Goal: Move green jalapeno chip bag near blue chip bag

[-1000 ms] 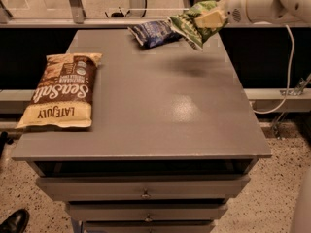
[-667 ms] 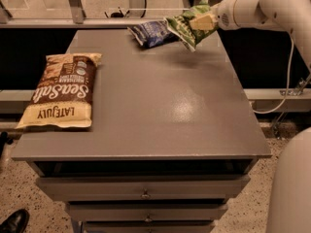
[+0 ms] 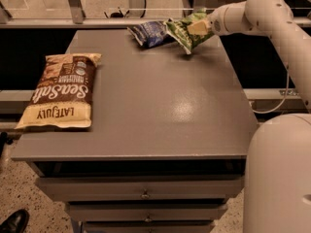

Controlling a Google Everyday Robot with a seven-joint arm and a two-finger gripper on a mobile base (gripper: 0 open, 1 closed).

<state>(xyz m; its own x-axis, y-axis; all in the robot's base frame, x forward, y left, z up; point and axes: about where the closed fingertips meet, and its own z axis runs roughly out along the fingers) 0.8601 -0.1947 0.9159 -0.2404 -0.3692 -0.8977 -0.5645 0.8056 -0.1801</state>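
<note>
The green jalapeno chip bag [image 3: 183, 32] hangs tilted at the far right of the grey table [image 3: 155, 110], its lower end close to the tabletop. My gripper [image 3: 198, 26] is opening at the bag's upper right part, at the end of the white arm that reaches in from the right. The blue chip bag [image 3: 148, 33] lies crumpled on the table just left of the green bag, and their edges meet or overlap.
A large brown-and-cream Late July bag [image 3: 60, 92] lies at the table's left edge. The robot's white body [image 3: 277, 174] stands at the front right corner. Drawers [image 3: 144, 194] sit under the front edge. A rail runs along the back.
The arm has carried the green bag down and slightly left, closer to the tabletop and to the blue bag. The blue and brown bags have not moved.
</note>
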